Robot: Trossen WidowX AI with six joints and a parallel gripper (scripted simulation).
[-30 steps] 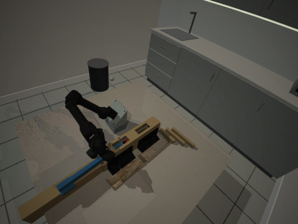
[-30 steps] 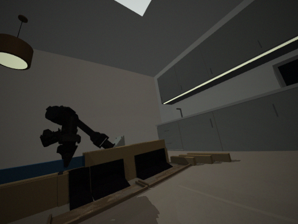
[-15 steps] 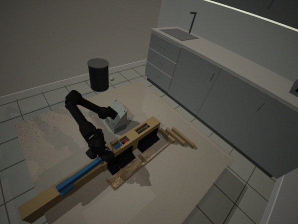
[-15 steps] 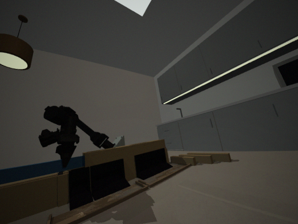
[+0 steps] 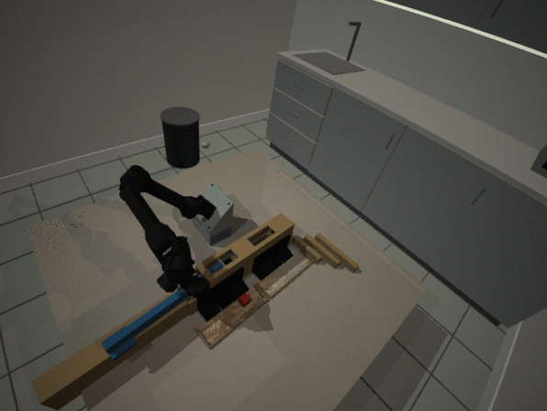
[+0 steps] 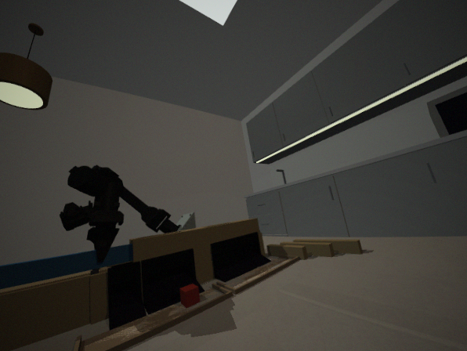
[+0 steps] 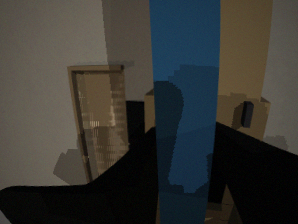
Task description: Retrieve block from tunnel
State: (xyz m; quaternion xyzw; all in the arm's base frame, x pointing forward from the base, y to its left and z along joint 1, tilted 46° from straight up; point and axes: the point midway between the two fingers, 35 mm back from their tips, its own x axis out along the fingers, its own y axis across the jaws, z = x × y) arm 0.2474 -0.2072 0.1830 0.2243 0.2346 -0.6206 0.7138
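"Tan, plain and boxy: covered tunnel, slanting across the middle of the top view, with an open-sided trough reaching to lower left. And the arm?"

"Matte black and jointed, arched at left of centre. Gripper narrowed onto the blue handle, flat-sided and smooth, gripped between the fingers."

"Which step, then?"

"Pushing or sliding work apparently done; pick-up not yet made. To judge by the tray, time to let go of the handle, rise clear, and swing toward lower centre of the top view."

"Describe the tray."

"Long, shallow, brown, streaked with a glossy grain, raised at the rim. Set in front of the black sloping panels."

"Loose rods?"

"Squared, dull tan, right of the tunnel's far end. Probably best left alone."

"And smallest of all?"

"Red block, a crisp little cube, out of the tunnel and resting in the tray. Next, come down over it, mind the rim, close squarely, lift and hold."
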